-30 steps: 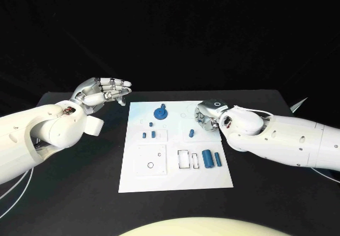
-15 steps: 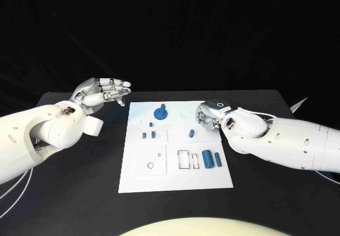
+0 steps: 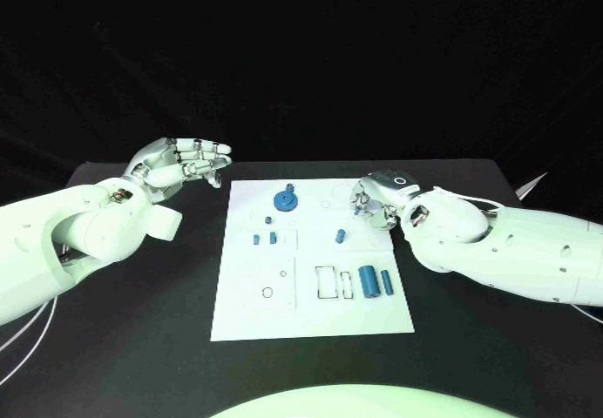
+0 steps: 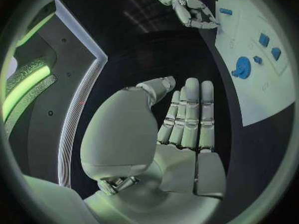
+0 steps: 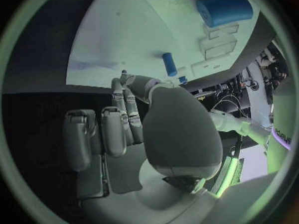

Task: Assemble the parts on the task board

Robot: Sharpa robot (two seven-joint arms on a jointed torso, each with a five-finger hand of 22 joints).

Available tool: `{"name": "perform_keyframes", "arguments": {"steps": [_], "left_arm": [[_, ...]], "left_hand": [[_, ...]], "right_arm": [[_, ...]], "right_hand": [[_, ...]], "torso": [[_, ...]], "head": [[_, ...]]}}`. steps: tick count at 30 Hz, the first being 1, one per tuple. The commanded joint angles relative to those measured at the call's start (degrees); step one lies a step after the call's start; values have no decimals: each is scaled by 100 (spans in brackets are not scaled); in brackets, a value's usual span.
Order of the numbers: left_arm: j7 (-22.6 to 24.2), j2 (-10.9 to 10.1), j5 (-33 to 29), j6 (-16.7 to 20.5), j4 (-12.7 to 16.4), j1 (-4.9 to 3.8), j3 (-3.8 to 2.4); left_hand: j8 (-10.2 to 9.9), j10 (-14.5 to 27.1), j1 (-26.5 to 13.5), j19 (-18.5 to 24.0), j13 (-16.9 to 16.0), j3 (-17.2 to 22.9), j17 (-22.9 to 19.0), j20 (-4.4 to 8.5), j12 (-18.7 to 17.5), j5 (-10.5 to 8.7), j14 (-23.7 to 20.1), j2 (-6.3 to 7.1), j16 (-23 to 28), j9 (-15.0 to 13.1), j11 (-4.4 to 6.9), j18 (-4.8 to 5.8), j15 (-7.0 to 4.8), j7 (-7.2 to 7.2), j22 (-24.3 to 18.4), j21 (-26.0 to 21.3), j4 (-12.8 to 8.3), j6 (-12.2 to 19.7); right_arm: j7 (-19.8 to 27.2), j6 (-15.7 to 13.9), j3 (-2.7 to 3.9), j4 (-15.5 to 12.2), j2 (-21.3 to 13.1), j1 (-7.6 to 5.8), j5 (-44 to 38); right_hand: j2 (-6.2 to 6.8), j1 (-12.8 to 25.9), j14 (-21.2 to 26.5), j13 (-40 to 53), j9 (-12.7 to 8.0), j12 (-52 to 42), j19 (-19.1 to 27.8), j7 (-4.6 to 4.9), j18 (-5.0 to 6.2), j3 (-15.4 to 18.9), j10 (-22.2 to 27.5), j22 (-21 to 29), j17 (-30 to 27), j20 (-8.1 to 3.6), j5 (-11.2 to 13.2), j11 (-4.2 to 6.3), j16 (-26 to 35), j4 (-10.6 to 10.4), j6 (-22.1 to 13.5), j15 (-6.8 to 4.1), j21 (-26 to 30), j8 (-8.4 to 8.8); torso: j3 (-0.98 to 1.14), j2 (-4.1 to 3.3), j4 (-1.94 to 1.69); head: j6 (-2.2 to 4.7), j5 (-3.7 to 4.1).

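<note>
Right silver hand (image 3: 375, 207), fingers curled at the board's far right edge; whether it grips anything cannot be told. Left silver hand (image 3: 179, 163), empty and spread, hovers beside the flat white task board (image 3: 252, 318) on the black worktop (image 3: 151, 348), where small blue plastic parts (image 3: 369, 280) lie. Step: approach; next move calls for closing on one part.

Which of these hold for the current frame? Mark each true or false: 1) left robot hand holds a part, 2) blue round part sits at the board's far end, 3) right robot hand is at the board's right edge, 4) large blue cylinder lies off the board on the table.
1) The left robot hand holds a part. False: it holds nothing and hovers beside the task board.
2) The blue round part sits at the board's far end. True.
3) The right robot hand is at the board's right edge. True.
4) The large blue cylinder lies off the board. False: it lies on the board.
</note>
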State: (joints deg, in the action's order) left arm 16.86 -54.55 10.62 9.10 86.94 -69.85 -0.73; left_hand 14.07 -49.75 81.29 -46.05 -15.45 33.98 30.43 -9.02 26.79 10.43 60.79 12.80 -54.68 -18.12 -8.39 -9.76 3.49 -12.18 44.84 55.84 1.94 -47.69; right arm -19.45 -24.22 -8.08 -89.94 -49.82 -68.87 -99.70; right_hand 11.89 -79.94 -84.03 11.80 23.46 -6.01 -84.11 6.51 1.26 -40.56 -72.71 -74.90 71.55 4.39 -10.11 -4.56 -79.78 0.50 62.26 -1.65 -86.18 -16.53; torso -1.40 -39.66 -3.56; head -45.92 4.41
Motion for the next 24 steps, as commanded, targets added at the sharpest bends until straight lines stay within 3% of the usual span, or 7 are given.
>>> {"name": "perform_keyframes", "arguments": {"steps": [1, 8, 13, 18, 24], "left_arm": [[14, -3, 17, -95, 8, -2, -5], [12, 20, 17, -103, -4, 0, -5], [14, 48, 8, -97, -21, 3, -4], [20, 93, -8, -72, -46, 5, -1], [12, 187, -17, -42, -67, 4, 1]], "left_hand": [[-33, 34, -27, 29, 6, -15, -8, -26, 33, 11, 2, -23, 35, 10, -4, -70, 27, -14, -9, -21, -34, 48], [-37, 49, -29, 29, 8, -18, -9, -29, 34, 10, 3, -22, 35, 12, -8, -70, 29, -17, -11, -24, -35, 59], [-37, 49, -29, 29, 8, -18, -9, -29, 34, 10, 3, -22, 35, 12, -8, -70, 29, -17, -11, -24, -35, 59], [-39, 56, -30, 28, 9, -20, -11, -30, 35, 11, 3, -24, 36, 12, -10, -71, 31, -19, -12, -26, -36, 64], [-39, 59, -31, 29, 9, -20, -11, -32, 38, 11, 3, -26, 36, 12, -11, -71, 32, -20, -13, -27, -36, 65]], "right_arm": [[119, -164, 13, -217, -75, -22, 135], [190, -279, 29, -798, -106, -47, 203], [241, -256, 30, -1056, 60, -32, 214], [289, -190, 20, -1124, 333, 45, 197], [331, -113, -13, -1022, 612, 174, 185]], "right_hand": [[-46, 26, -247, -15, 9, -13, -447, -6, -41, 9, -276, -1332, 10, -38, -19, 213, 0, 29, 50, -29, -14, -35], [-46, 26, -247, -15, 9, -13, -447, -6, -41, 9, -276, -1332, 10, -38, -19, 213, 0, 29, 50, -29, -14, -35], [-43, 34, -245, -15, 10, -11, -443, -6, -39, 7, -280, -1328, -1, -39, -18, 214, 7, 33, 53, -29, -4, -35], [-43, 36, -244, -15, 10, -10, -439, -6, -37, 5, -281, -1322, -2, -40, -18, 215, 7, 36, 54, -29, 7, -35], [-44, 37, -244, -15, 10, -8, -436, -6, -35, 3, -281, -1319, -4, -40, -19, 215, 8, 38, 53, -30, 14, -34]], "torso": [[-1, 2, 9], [-4, 8, -1], [1, 11, -9], [-10, 22, -11], [-19, 15, -30]], "head": [[4, -23], [17, -108], [4, -261], [-1, -443], [-45, -534]]}}
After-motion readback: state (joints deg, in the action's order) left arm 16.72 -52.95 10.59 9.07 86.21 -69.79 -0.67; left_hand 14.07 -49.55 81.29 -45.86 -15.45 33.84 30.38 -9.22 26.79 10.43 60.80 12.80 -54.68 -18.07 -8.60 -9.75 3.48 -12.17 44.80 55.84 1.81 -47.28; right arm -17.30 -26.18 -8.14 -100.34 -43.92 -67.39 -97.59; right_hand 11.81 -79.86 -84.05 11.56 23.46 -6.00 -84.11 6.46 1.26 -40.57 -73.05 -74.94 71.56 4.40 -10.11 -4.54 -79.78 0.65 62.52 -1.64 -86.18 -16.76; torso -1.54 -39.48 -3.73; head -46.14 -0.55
